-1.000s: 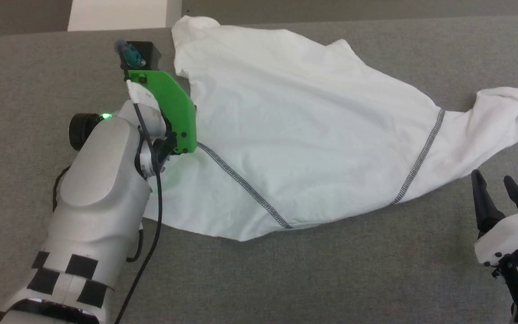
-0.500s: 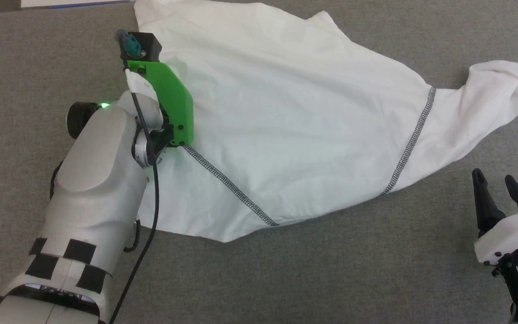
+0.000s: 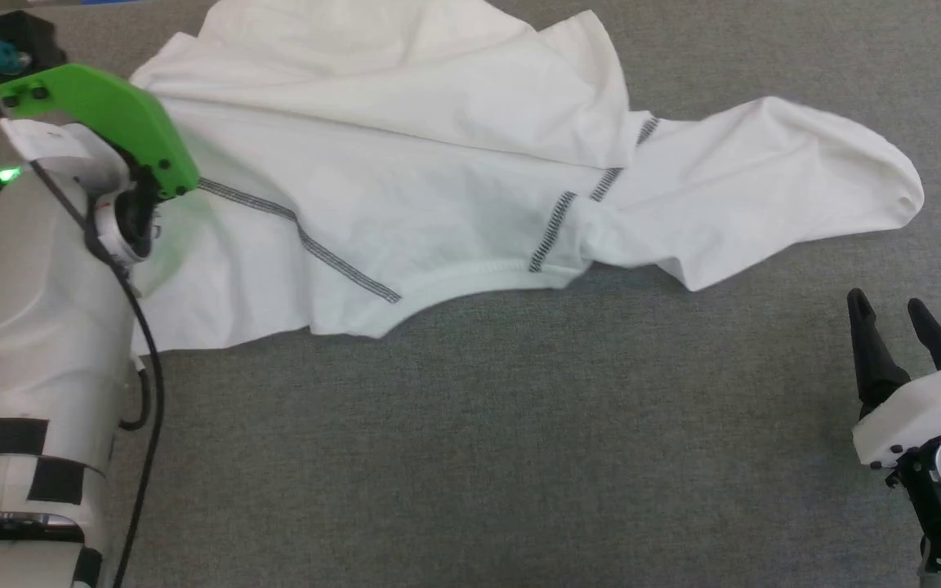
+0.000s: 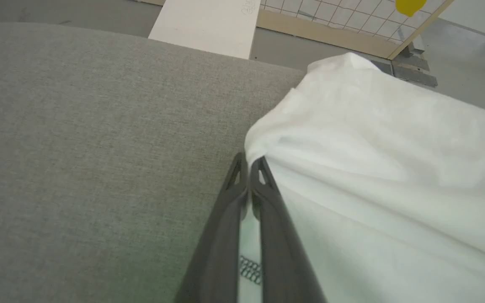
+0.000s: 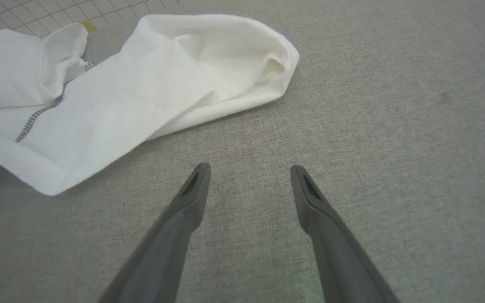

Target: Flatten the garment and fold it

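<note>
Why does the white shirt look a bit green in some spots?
Head view: the garment takes a green tint beside the green bracket and the green light, probably their glow; left wrist view: the same tint on cloth between the fingers of the left pincer.

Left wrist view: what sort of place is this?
Probably a robotics lab or test room: a grey cloth-covered work table, a white grid panel in a wooden frame beyond it, and a bare grey floor.
</note>
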Tool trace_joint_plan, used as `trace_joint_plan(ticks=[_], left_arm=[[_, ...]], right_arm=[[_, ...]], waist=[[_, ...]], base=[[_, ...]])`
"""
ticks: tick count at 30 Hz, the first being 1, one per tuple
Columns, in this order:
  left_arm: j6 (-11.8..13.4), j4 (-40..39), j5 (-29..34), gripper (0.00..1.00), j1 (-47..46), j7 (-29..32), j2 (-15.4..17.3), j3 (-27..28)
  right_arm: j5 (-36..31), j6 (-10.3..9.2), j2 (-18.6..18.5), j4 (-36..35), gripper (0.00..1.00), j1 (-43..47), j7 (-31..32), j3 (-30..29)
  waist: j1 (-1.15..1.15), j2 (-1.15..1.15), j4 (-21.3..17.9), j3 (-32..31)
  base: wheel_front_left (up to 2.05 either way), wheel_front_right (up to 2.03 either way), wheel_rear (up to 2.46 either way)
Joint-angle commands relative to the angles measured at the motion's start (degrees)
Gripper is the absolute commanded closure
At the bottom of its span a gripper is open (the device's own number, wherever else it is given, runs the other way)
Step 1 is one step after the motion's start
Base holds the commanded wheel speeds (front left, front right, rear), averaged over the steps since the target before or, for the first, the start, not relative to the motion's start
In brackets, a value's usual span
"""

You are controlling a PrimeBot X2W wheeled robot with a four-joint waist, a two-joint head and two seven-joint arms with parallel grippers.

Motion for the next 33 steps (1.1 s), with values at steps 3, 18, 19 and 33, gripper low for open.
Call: trace_joint_plan(ticks=[3,18,19,33], left_arm=[[0.5,0.5,-1.4,1.00,0.3,-0.5,0.3,1.1],[-7.2,-18.1,-3.1,0.00,13.0,-21.7,1.0,4.9],[-7.0,-20.4,-2.4,0.00,15.9,-24.6,0.9,5.1],[-1.9,-38.1,2.7,0.00,47.8,-32.0,-6.7,6.4]], right_arm=[[-0.3,-0.09,0.0,-0.5,0.00,-0.2,0.0,-0.2],[-1.8,-0.09,0.0,-1.4,0.00,1.0,1.2,2.3],[-1.8,-0.09,0.0,-1.6,0.00,1.4,1.4,2.5],[-4.6,-0.09,0.0,-3.4,0.00,3.2,7.4,10.3]], waist=[[-0.01,0.00,0.6,-0.2],[-0.01,0.00,3.3,-6.7],[-0.01,0.00,3.6,-7.5],[-0.01,0.00,6.9,-12.1]], base=[[0.00,0.00,0.00],[0.00,0.00,0.00],[0.00,0.00,0.00],[0.00,0.00,0.00]])
